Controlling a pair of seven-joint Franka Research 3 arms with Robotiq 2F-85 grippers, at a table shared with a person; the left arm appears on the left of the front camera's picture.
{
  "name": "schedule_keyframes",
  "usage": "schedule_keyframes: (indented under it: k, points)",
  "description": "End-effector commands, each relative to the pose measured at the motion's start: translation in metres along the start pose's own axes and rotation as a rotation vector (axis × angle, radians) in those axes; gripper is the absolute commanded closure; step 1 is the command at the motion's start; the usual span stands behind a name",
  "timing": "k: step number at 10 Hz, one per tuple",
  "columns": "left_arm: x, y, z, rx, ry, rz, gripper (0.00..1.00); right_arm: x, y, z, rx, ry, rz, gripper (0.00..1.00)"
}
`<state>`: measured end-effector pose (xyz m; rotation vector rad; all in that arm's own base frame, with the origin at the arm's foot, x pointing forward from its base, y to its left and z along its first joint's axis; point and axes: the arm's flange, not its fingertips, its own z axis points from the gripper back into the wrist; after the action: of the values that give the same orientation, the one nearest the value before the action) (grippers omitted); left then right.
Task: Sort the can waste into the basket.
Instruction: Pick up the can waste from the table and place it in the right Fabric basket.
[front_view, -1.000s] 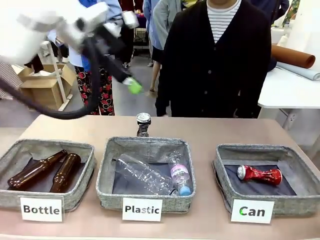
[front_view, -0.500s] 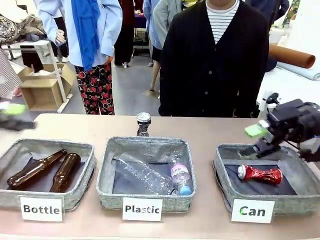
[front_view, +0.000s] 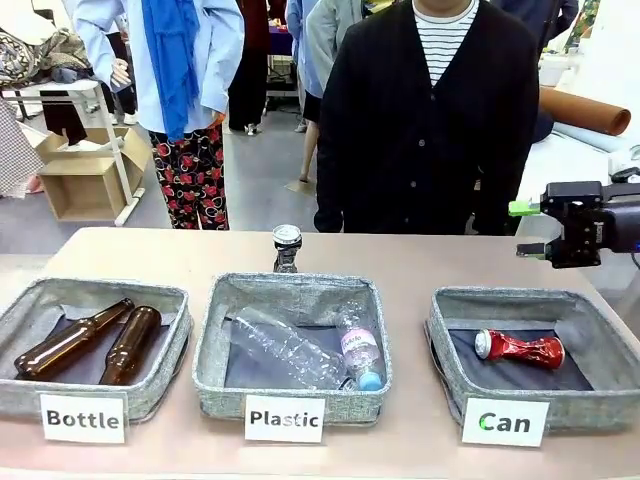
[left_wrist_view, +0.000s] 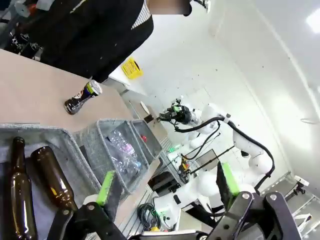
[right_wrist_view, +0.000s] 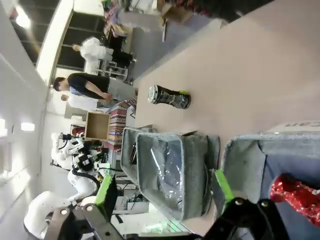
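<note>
Rim of woven Plastic basket (front_view: 213, 335) hides foot of dark can (front_view: 287, 246); crumpled red can (front_view: 520, 348) in Can basket (front_view: 510, 296); left gripper (left_wrist_view: 167, 184), right gripper (front_view: 527, 230) jaws apart

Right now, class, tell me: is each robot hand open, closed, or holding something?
Left hand: open, holding nothing.
Right hand: open, holding nothing.

Some kind of lab floor, I'd say. Cardboard box (front_view: 88, 185) at 10 o'clock, brown roll (front_view: 588, 112) at 2, people (front_view: 185, 90) milling behind.
</note>
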<state>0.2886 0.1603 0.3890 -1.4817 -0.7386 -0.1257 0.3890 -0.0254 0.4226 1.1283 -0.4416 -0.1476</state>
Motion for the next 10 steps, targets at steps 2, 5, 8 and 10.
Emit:
schedule_keyframes:
  k: [2,5,8,10]
  points:
    - [-0.0009,-0.0084,-0.0077,0.025,0.048,0.01,0.0,-0.0179,0.0156,-0.0219,0.068,0.16,0.037,0.0]
    - [-0.0009,-0.0084,-0.0077,0.025,0.048,0.01,0.0,-0.0179,0.0156,-0.0219,0.068,0.16,0.037,0.0]
    - [-0.0009,-0.0084,-0.0077,0.025,0.048,0.01,0.0,-0.0179,0.0156,-0.0219,0.068,0.16,0.037,0.0]
    - [0.0007,-0.0013,-0.0078,0.015,0.04,0.0,0.0,-0.0179,0.0156,-0.0219,0.068,0.16,0.037,0.0]
